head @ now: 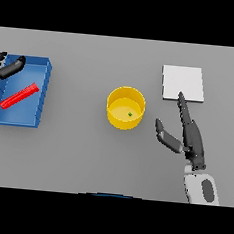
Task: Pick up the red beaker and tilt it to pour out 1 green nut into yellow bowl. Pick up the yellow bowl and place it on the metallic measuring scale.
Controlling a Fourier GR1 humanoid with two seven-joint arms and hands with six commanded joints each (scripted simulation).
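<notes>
There was one yellow bowl at the table's centre, holding one green nut. One red beaker lay in one blue tray at nine o'clock. One metallic measuring scale sat at two o'clock.

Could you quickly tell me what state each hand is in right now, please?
Left hand: open, holding nothing, at the blue tray's far left corner.
Right hand: open, holding nothing, fingers straight, right of the yellow bowl.

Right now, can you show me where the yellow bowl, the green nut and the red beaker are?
yellow bowl (114, 120): head view, front outer wall.
green nut (130, 114): head view, its middle, inside the bowl.
red beaker (19, 96): head view, mid-body, lying in the blue tray.
</notes>
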